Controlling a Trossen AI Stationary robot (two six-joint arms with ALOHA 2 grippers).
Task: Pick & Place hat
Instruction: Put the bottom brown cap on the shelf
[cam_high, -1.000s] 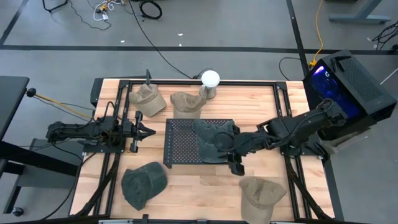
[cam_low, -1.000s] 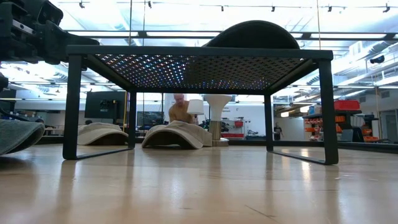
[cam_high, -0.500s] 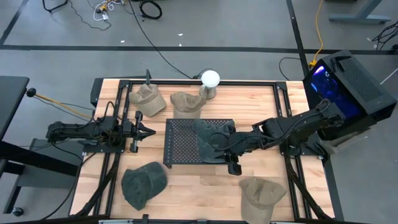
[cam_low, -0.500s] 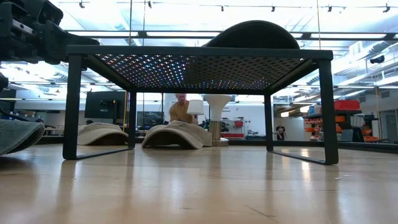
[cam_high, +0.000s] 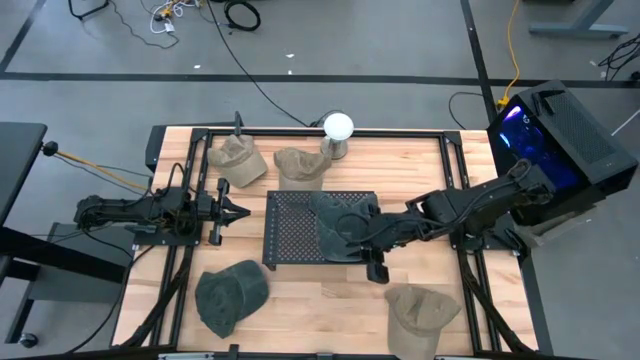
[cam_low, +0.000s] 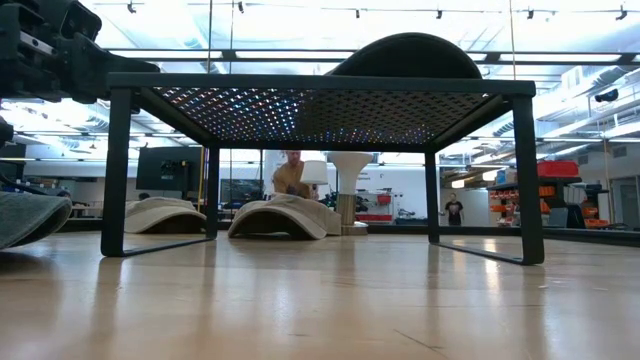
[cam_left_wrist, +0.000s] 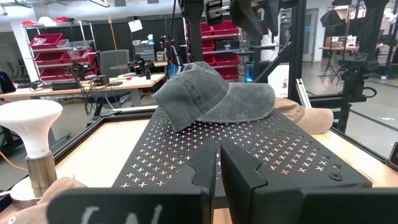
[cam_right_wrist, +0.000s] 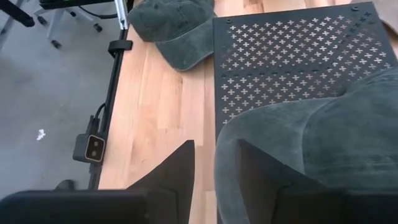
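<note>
A dark green hat (cam_high: 345, 225) rests on the right half of the black perforated stand (cam_high: 295, 225), crown up (cam_left_wrist: 199, 93). My right gripper (cam_high: 373, 264) hovers at the stand's near right corner, slanting down toward the table's left. Its fingers stand apart, and the hat's near edge (cam_right_wrist: 227, 155) shows between them. My left gripper (cam_high: 235, 210) waits level and shut, to the left of the stand (cam_left_wrist: 186, 155). My right gripper has one finger (cam_right_wrist: 177, 171) outside the hat's edge, over bare wood, and the other (cam_right_wrist: 264, 177) over the hat's cloth. I cannot tell whether either finger touches the hat, which lies on the stand.
Two tan hats (cam_high: 237, 158) (cam_high: 300, 168) and a white bulb lamp (cam_high: 338, 128) sit along the far edge. Another dark green hat (cam_high: 228, 295) lies near left, and a tan hat (cam_high: 420, 310) near right. Black rails frame the table.
</note>
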